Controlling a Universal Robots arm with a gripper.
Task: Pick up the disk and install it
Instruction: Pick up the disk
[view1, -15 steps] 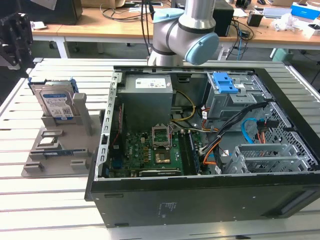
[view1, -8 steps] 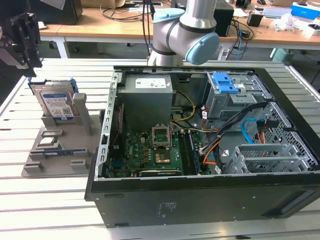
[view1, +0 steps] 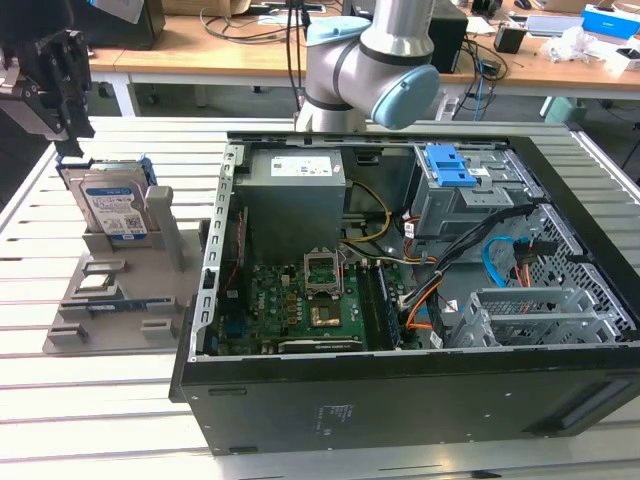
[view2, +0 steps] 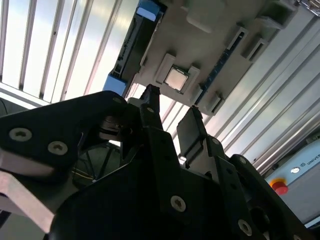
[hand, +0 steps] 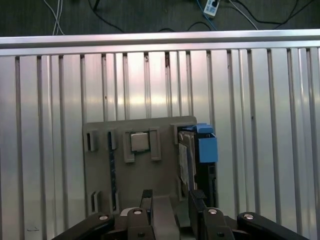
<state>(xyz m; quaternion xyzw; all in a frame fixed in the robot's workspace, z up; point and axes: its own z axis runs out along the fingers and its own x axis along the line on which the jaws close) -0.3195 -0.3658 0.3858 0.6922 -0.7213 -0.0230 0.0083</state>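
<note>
The disk (view1: 115, 205) stands on edge in a grey holder (view1: 120, 300) on the slatted table, at the exterior view's left of the computer case. It is silver, with a white-and-blue label and blue carrier rails. My gripper (view1: 72, 128) hangs above its far upper corner, apart from it, open and holding nothing. In the first wrist view the disk (hand: 192, 160) shows edge-on with its blue rail, just past my gripper (hand: 171, 196). In the second wrist view the disk (view2: 132, 45) lies beyond my gripper (view2: 171, 105).
The open computer case (view1: 400, 250) lies on its side, with a blue-latched drive bay (view1: 455, 170) and a metal cage (view1: 530, 315) inside. The holder (hand: 100, 165) also carries a square chip (hand: 139, 141). The arm's base (view1: 360, 60) stands behind the case.
</note>
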